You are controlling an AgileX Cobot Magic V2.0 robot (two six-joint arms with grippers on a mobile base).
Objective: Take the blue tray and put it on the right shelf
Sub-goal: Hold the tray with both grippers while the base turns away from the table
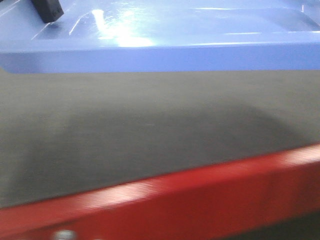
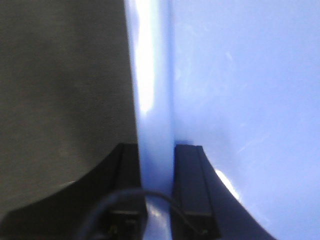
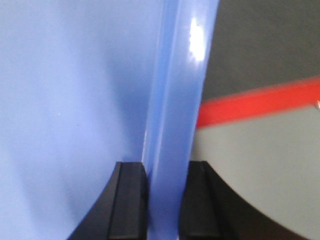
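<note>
The blue tray (image 1: 160,55) fills the top of the front view, its glossy near rim running across the frame above the dark table. My left gripper (image 2: 156,170) is shut on the tray's left rim (image 2: 152,75), one finger (image 2: 192,180) inside the tray and one outside. A black fingertip (image 1: 48,10) shows at the tray's top left in the front view. My right gripper (image 3: 166,200) is shut on the tray's right rim (image 3: 182,75), one finger (image 3: 129,200) inside and one outside. The right shelf is out of view.
The dark carpeted table (image 1: 150,125) lies under the tray. Its red front edge (image 1: 200,195) runs across the bottom of the front view and shows in the right wrist view (image 3: 255,102), with pale floor (image 3: 260,165) beyond it.
</note>
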